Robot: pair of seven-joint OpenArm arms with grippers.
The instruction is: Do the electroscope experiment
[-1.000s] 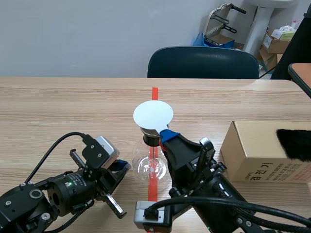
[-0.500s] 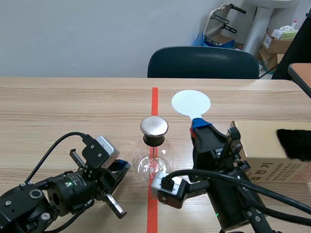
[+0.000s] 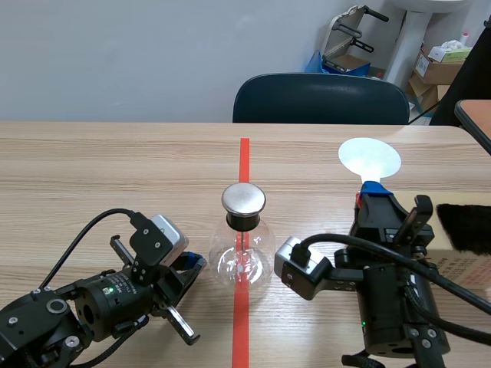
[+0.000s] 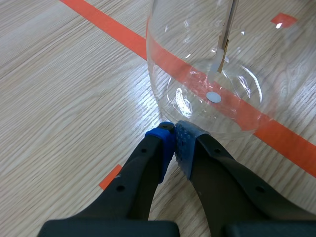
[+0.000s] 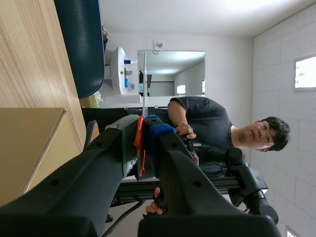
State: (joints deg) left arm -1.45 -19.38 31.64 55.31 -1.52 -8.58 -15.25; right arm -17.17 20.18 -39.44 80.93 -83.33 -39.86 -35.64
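Electroscope flask [image 3: 243, 257]: clear glass globe, upright at lower centre of the frame, standing on the orange-red tape line. Round metal cap [image 3: 244, 199] on its black neck; thin strip [image 4: 223, 44] hanging inside.

White disc paddle [image 3: 370, 159]: held up at centre right, disc uppermost, well apart from the flask. Its red handle [image 5: 139, 148] sits between the right jaws, which are clamped on it.

Left jaws: closed together, low on the bench [image 3: 92, 169] at lower left, with the blue pads [image 4: 185, 143] touching the flask's base.

Cardboard box [image 3: 468, 268]: right edge, behind the right arm, with a black tuft [image 3: 464, 228] on top.

Dark chair [image 3: 321, 98]: upper centre, beyond the bench.
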